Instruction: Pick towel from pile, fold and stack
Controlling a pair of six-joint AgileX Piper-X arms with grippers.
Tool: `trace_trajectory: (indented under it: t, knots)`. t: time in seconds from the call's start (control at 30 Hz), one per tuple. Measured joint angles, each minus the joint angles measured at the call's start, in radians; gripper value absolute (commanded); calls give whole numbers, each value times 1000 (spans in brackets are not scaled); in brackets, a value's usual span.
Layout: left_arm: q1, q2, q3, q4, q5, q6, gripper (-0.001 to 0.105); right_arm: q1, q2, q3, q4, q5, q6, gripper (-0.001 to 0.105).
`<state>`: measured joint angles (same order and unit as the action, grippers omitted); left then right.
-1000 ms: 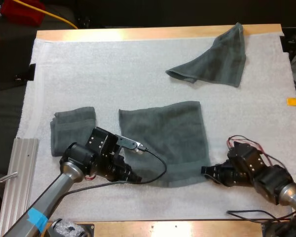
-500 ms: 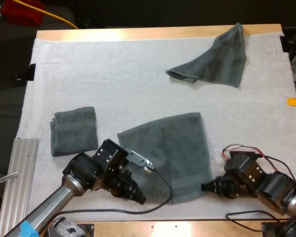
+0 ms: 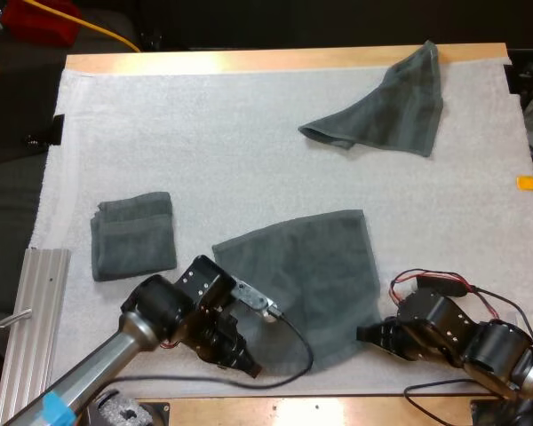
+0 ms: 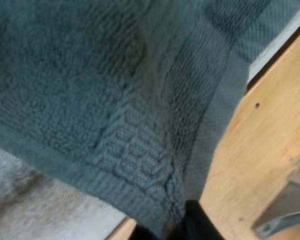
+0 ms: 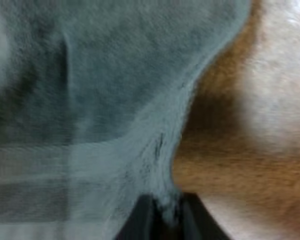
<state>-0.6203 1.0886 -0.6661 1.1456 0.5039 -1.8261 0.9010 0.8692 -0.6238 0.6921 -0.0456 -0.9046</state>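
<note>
A dark grey-green towel (image 3: 306, 271) lies spread on the white mat near the front edge. My left gripper (image 3: 249, 366) is shut on its near left corner, and the towel's hem (image 4: 155, 200) is pinched between the black fingers. My right gripper (image 3: 366, 335) is shut on the near right corner; the towel's edge (image 5: 160, 195) sits squeezed between its fingers. A folded towel (image 3: 133, 234) lies at the left of the mat. A crumpled towel (image 3: 386, 106) lies at the far right.
A ribbed metal plate (image 3: 27, 319) sits at the mat's front left. The wooden table edge (image 3: 320, 410) runs just below both grippers. Open mat (image 3: 204, 133) stretches between the towels.
Both grippers have pulled the spread towel toward the front edge of the table; its far edge has slid nearer. The other two towels have not moved.
</note>
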Motion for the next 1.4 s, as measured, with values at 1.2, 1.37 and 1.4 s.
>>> trace_trajectory:
  t: [1.2,1.37,1.4]
  knots:
    - [581,341,0,-336,480,-84,0,-402,414,0,-658,-237,188,2]
    - [600,343,0,-419,454,-111,0,-438,482,0,-743,-259,200,2]
    - [600,342,0,-429,447,-113,0,-442,495,0,-754,-261,204,2]
